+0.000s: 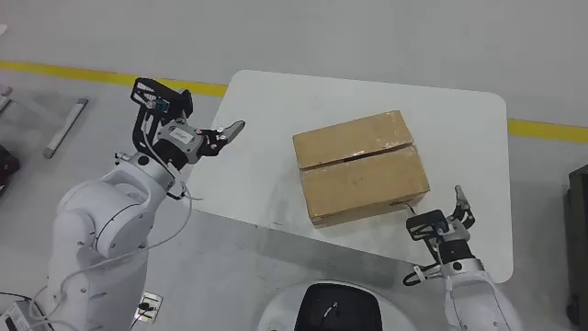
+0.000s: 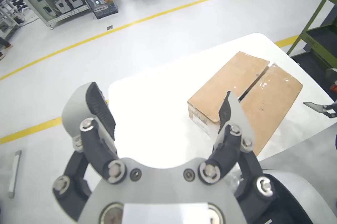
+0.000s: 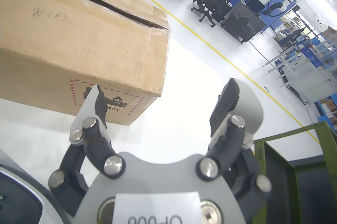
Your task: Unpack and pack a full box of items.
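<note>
A brown cardboard box (image 1: 360, 167) lies on the white table (image 1: 266, 110), its two top flaps folded down with a narrow dark slit between them. It appears again in the left wrist view as the box (image 2: 244, 93) and in the right wrist view as the box (image 3: 76, 33), which bears a red hazard label on its side. My left gripper (image 1: 230, 135) hovers open at the table's left edge, well clear of the box; its own view shows the left gripper (image 2: 163, 101) with nothing between the fingers. My right gripper (image 1: 446, 216) stands open just off the box's near right corner; the right gripper (image 3: 165, 101) holds nothing.
A green metal cart (image 3: 297, 164) stands just past the table's right side, also seen as the cart (image 2: 316, 33). A yellow floor line (image 1: 92, 75) runs behind the table. Bare tabletop lies left of the box and beyond it.
</note>
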